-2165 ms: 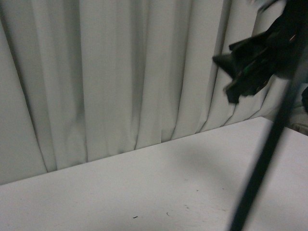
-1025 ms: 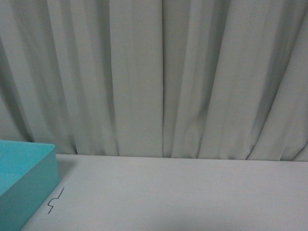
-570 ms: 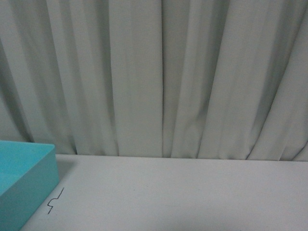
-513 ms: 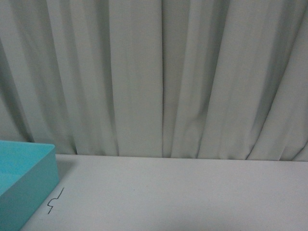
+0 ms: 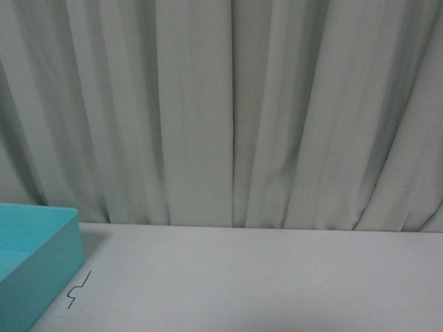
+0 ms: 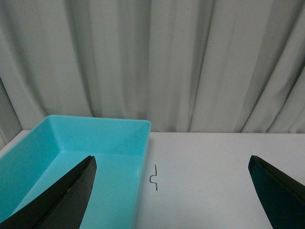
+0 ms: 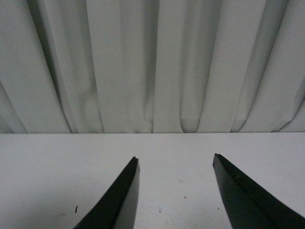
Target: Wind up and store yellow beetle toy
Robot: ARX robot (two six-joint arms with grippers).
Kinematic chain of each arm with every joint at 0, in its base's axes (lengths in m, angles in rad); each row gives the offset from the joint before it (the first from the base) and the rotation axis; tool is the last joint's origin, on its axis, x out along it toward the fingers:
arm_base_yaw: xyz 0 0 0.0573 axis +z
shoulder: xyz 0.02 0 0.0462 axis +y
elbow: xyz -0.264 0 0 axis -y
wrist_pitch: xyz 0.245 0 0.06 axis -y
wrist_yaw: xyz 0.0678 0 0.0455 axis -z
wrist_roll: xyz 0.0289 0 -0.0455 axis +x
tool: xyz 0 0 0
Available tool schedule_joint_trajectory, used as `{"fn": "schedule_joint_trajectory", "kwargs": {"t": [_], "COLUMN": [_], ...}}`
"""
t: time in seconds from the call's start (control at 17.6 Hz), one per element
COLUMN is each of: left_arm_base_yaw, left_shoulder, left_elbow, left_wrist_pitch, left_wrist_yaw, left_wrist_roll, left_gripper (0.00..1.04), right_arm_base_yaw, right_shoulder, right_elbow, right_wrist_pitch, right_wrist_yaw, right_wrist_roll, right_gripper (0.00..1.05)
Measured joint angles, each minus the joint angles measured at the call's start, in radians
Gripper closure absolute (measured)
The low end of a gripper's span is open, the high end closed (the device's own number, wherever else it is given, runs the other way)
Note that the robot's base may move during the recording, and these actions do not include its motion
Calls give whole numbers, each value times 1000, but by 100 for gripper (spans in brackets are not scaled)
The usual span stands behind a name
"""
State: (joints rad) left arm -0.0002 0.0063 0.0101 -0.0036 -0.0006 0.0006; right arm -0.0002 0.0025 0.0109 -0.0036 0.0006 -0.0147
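The left jaws stand wide apart, their two dark fingers [image 6: 62,200] showing only at the outer edges of the left wrist view, with nothing between them. Beyond them a teal bin [image 6: 142,157] sits on the white surface [image 6: 214,162]. One finger lies in front of the bin's open inside, the other over bare surface well to the side. Just beside the bin's wall, apart from it, lies a small dark squiggle [image 6: 154,178], perhaps a bent bit of wire or a pen mark; the view is too coarse to tell.

The right jaws are also parted and grip nothing, their fingers [image 7: 119,200] angled over the surface, which there carries a few tiny dark specks [image 7: 76,208].

The front view shows a corner of the same bin at the left with the squiggle near it, and a pale pleated curtain [image 5: 228,111] hanging behind the surface's far edge.

The yellow beetle toy shows in none of the three views, so its place cannot be told
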Motion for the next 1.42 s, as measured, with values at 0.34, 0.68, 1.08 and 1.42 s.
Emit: {"fn": "schedule_joint_trajectory", "kwargs": {"t": [0.34,0.68,1.08,1.42], "left_arm_base_yaw": [0,19,122,143], "left_shoulder": [6,544,1144,1381], "left_elbow": [8,219,466,668], "left_wrist_pitch": [-37,71,88,-189], "left_wrist_yaw": [1,83,311,270], "left_wrist_roll": [-9,-60,378,977], "left_gripper": [7,7,7,7], "right_arm_base_yaw": [0,0,0,0], "right_shoulder": [0,0,0,0], "right_elbow": [0,0,0,0], "right_wrist_pitch": [0,0,0,0], "right_wrist_yaw": [0,0,0,0], "right_wrist_roll": [0,0,0,0], "right_gripper": [9,7,7,7]}}
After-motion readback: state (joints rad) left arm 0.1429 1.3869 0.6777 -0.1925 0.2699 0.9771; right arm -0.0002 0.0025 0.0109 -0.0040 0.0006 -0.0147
